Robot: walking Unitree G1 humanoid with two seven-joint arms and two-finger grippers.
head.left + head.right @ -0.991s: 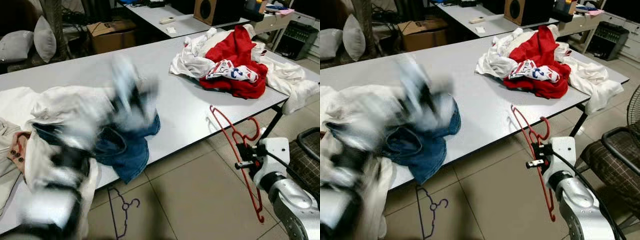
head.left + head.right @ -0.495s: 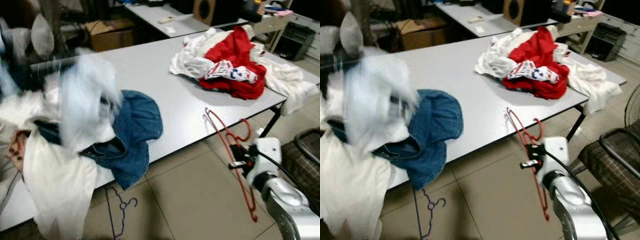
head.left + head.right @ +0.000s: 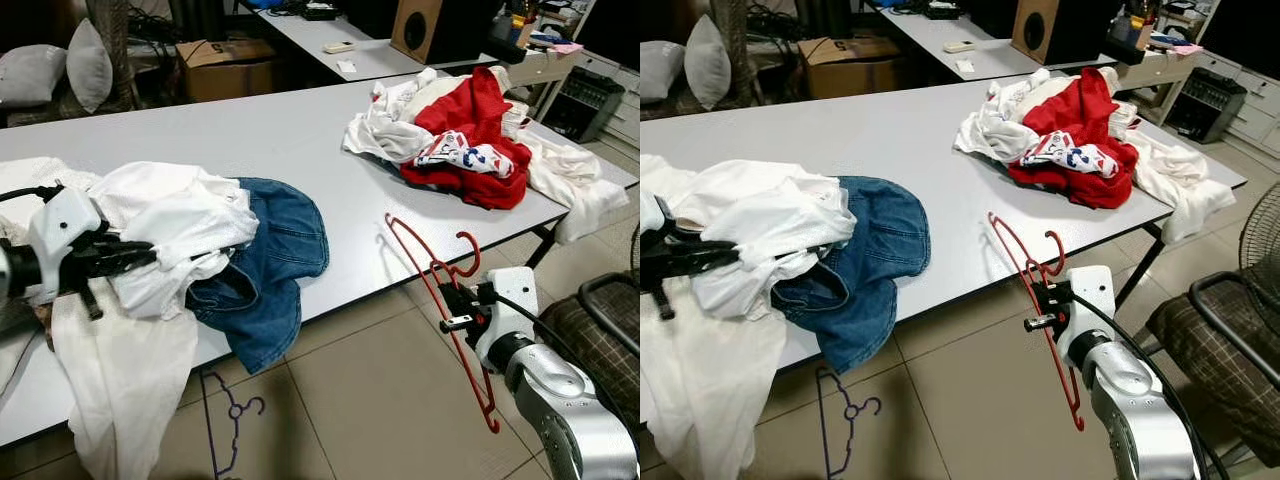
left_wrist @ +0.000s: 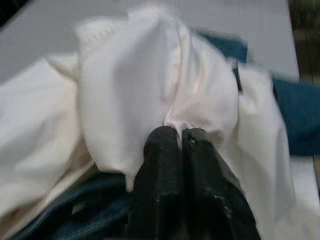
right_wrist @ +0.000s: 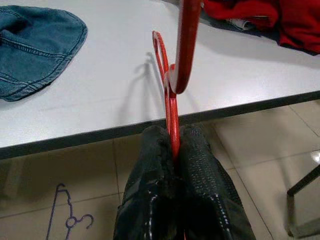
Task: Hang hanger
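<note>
The right gripper [image 3: 458,306] is pinched tight on the red hanger [image 3: 440,290], holding it up off the floor just past the edge of the grey table [image 3: 300,140], with the hook near the table edge and one long arm of the hanger pointing down at the tiles; on the other side the left gripper [image 3: 140,255] is pinched on a white shirt [image 3: 175,225] that lies bunched on a blue denim piece [image 3: 275,255], and some of the white cloth hangs over the table edge; a purple hanger [image 3: 232,415] lies on the floor under it, and a heap of red and white clothes [image 3: 470,130] sits at the far end; the right eye view tells the same story, with the two grippers well apart; in the left wrist view the black fingertips [image 4: 167,145] are shut on a fold of the white shirt; in the right wrist view the fingers [image 5: 160,150] squeeze the thin red wire, which runs straight up between them; I think the shirt must go on the hanger next, so it would be good to lift the shirt until it hangs loose, find the neck hole, bring the hanger close, and slide one arm in slowly so the thin wire does not twist in the grip.
</note>
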